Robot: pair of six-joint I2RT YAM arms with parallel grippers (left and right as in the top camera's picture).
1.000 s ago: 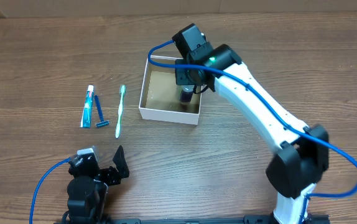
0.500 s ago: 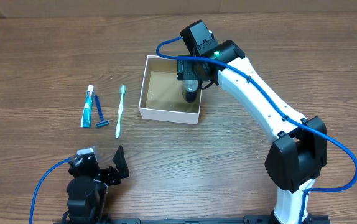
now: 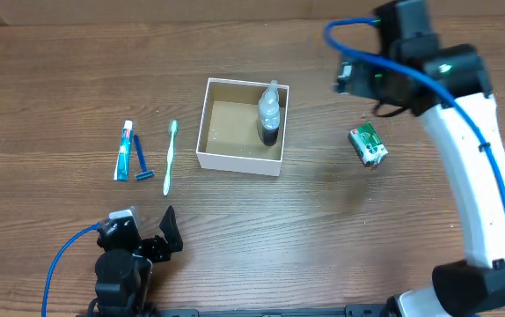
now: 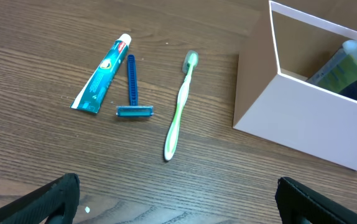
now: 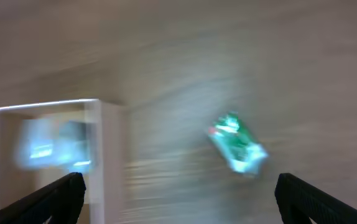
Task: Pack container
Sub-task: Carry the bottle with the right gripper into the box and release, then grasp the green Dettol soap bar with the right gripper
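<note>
Near the top middle of the overhead view, the container (image 3: 235, 162) sits on the table (image 3: 323, 238). A bottle (image 3: 270, 114) is in its right side. A small green packet (image 3: 368, 144) lies to its right. A toothbrush (image 3: 170, 157), razor (image 3: 141, 158) and toothpaste tube (image 3: 125, 151) lie to its left. The right pincer (image 5: 178, 199) is wide and holds nothing. The left pincer (image 4: 178, 202) is wide too.
</note>
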